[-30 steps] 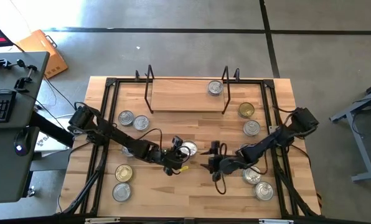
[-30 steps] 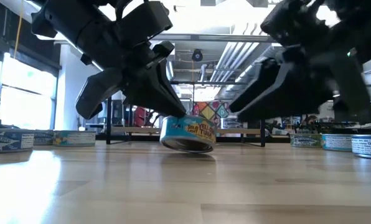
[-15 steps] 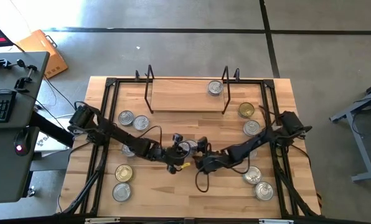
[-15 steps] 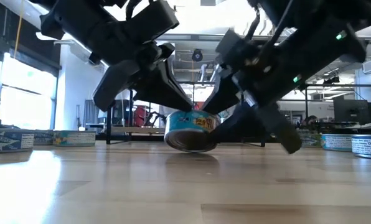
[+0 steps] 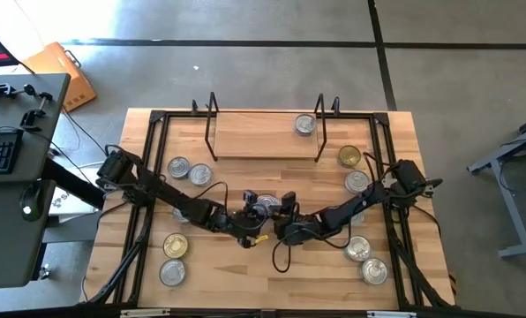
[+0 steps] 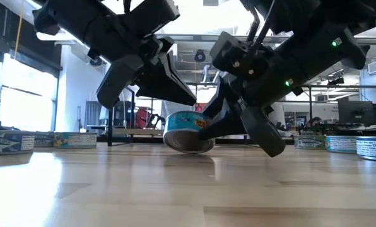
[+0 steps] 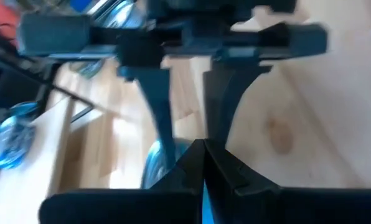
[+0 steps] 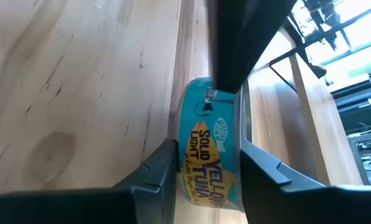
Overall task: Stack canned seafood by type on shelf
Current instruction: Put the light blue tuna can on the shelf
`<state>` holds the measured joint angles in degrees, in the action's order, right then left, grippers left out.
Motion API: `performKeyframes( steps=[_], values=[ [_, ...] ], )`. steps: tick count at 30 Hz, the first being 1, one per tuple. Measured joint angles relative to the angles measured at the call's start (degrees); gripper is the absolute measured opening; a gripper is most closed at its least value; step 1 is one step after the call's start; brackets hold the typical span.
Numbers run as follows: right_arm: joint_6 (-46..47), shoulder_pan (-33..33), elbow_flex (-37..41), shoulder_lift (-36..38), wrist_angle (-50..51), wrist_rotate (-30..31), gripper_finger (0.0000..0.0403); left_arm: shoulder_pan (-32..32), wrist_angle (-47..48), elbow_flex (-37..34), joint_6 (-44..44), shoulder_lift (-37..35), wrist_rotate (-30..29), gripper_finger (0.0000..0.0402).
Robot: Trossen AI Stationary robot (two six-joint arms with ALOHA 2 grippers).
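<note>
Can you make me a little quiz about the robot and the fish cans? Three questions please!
1. True or false: the shelf has three tins on it.
2. Pick one. The teal tin in the middle of the table is: A) lying flat, B) tilted, with one edge lifted, C) standing on the shelf.
3. Which gripper has the teal tin between its two fingers, the left gripper or the right gripper?

Key
1. False. Only one silver-topped tin is on it, at its right end.
2. B.
3. The right gripper. The left gripper is shut, with its tips just clear above the tin.
</note>
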<state>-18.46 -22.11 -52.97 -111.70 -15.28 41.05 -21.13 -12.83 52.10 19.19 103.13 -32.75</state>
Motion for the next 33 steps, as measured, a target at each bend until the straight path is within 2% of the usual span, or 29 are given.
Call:
performKeyframes(
  steps=[10, 13, 17, 20, 25, 30, 33],
  values=[
    [0.7, -0.2, 0.1, 4.0, 2.1, 0.8, 0.011, -6.4, 10.0, 0.0, -2.3, -5.7, -23.3, 0.0],
    [0.6, 0.3, -0.2, 7.6, 3.7, 4.8, 0.011, -8.4, 14.9, 0.0, -7.6, -8.2, -28.5, 0.0],
    [-0.8, 4.6, -4.7, 11.8, 13.4, 7.6, 0.011, -10.0, 23.5, 0.0, -20.5, -11.1, -30.0, 0.0],
    [-2.2, 10.8, -11.2, 12.5, 21.7, 4.4, 0.011, -10.6, 29.5, 0.0, -28.7, -11.7, -29.9, 0.0],
    [-4.7, 23.3, -20.4, 8.2, 28.2, -5.3, 0.011, -10.8, 38.6, 0.0, -39.1, -11.3, -30.0, 0.0],
    [-4.5, 33.3, -25.2, 2.5, 30.2, -7.5, 0.011, -10.9, 48.2, -0.1, -52.1, -11.1, -30.0, 0.0],
    [-4.5, 37.4, -27.3, -0.2, 31.3, -10.4, 0.011, -11.7, 48.4, -2.2, -58.2, -11.1, -30.1, 0.0]
  ],
)
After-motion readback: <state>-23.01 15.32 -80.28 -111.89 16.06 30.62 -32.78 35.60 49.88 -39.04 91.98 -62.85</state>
